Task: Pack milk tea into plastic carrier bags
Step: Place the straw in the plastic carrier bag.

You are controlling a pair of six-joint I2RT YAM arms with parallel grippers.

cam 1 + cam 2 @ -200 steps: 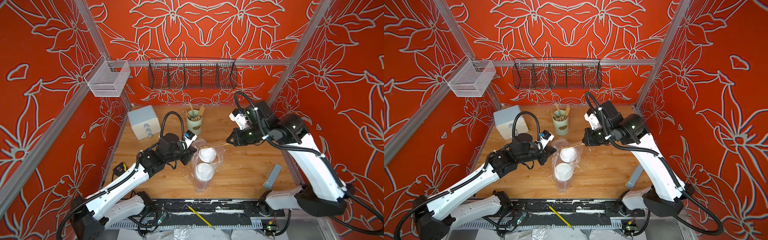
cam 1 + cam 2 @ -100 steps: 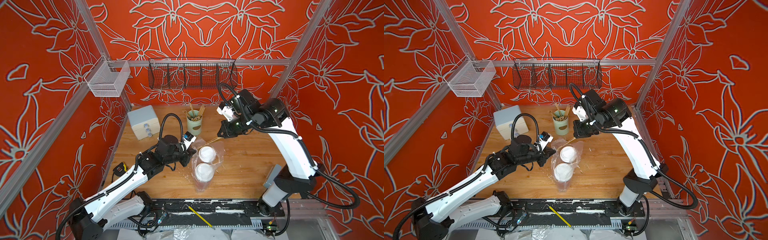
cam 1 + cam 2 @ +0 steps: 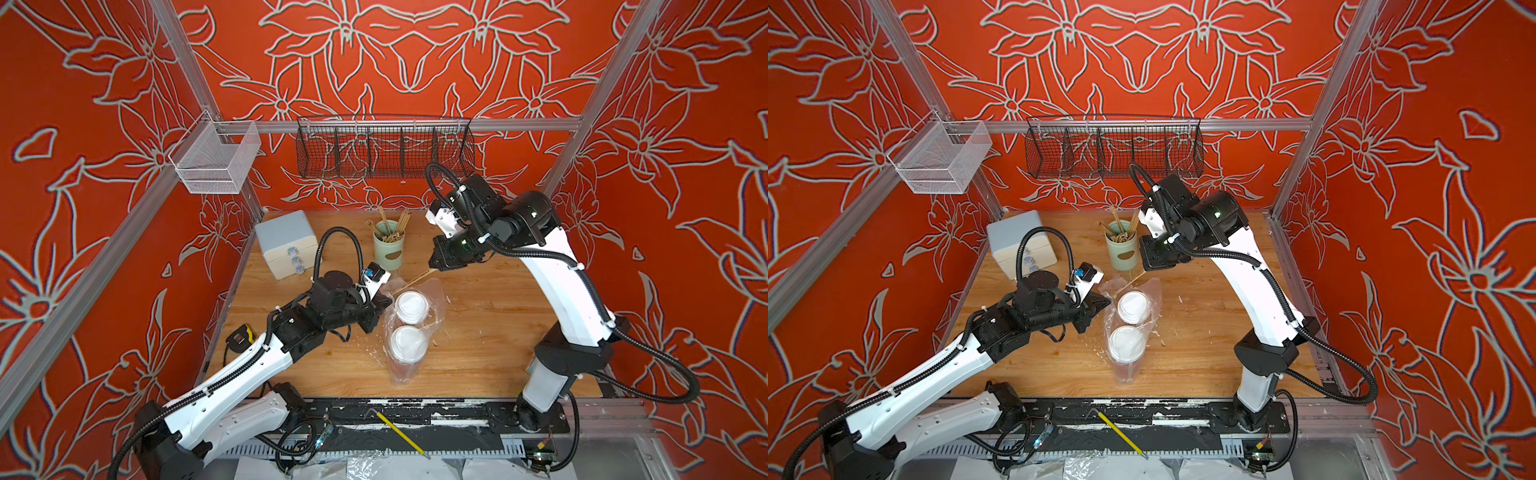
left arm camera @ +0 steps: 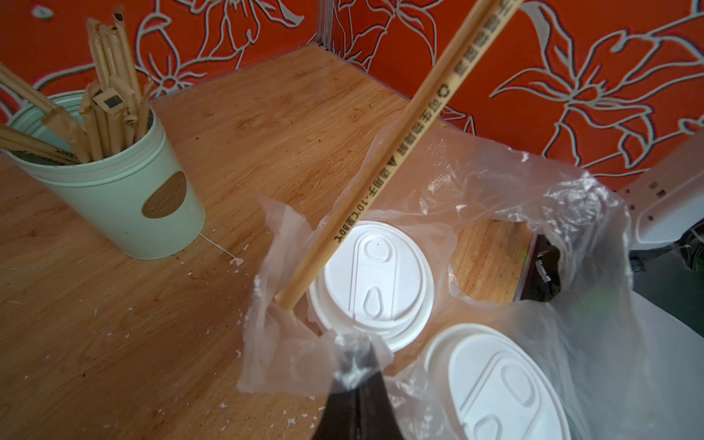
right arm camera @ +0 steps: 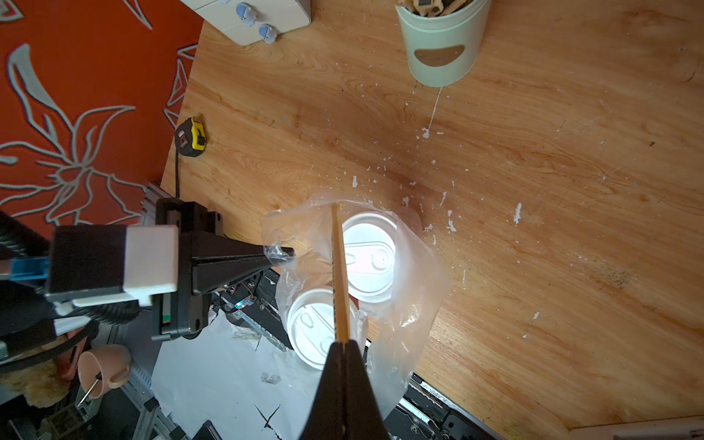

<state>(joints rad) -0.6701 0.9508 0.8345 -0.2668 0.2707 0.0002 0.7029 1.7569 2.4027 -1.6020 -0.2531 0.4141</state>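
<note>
1. Your two cups, near cup point(image 3: 408, 342) and far cup point(image 3: 411, 306), stand inside one plastic bag point(image 4: 571, 213).
2. Left gripper point(image 4: 355, 371) clamps the bag's rim.
3. Right gripper point(image 5: 343, 344) pinches one wrapped straw point(image 4: 381, 167), tip at the bag mouth beside the far cup.
4. Behind: one green holder point(image 3: 387, 249) of straws.

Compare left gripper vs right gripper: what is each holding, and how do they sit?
The left gripper pinches the rim of the clear plastic bag; the right gripper pinches a paper-wrapped straw.
The left gripper lies low and near level beside the lidded cups; the right gripper sits higher, angled down toward the bag mouth.
Shared: both are shut and meet at the same opening, where the straw's tip reaches in beside a lid.
</note>
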